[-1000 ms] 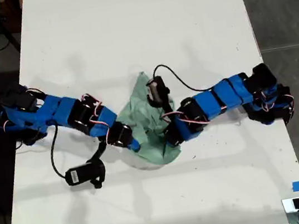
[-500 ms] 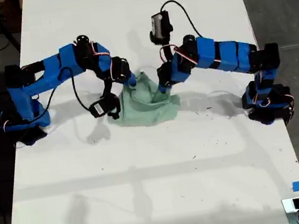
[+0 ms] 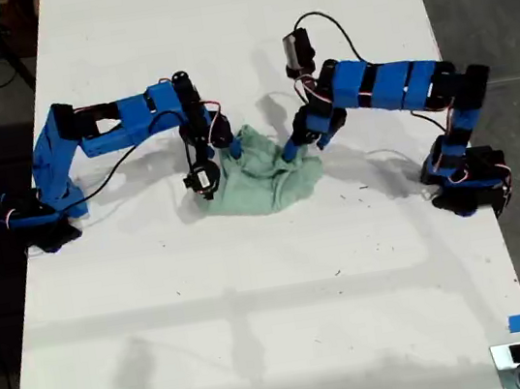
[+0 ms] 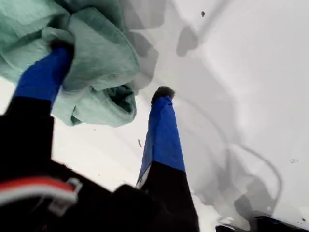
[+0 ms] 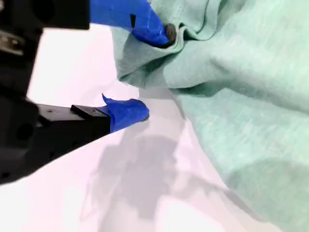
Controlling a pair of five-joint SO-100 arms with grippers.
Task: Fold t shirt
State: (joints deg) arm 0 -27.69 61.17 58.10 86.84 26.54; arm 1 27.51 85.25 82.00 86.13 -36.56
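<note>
The t shirt [image 3: 265, 176] lies bunched, mint-green and wrinkled; my first claw [image 4: 111, 70] and second claw [image 5: 149, 72] gape wide

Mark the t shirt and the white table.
t shirt [image 3: 262, 175]: exterior view, middle of the bunched mint fabric.
white table [image 3: 261, 331]: exterior view, bare top below the shirt.
</note>
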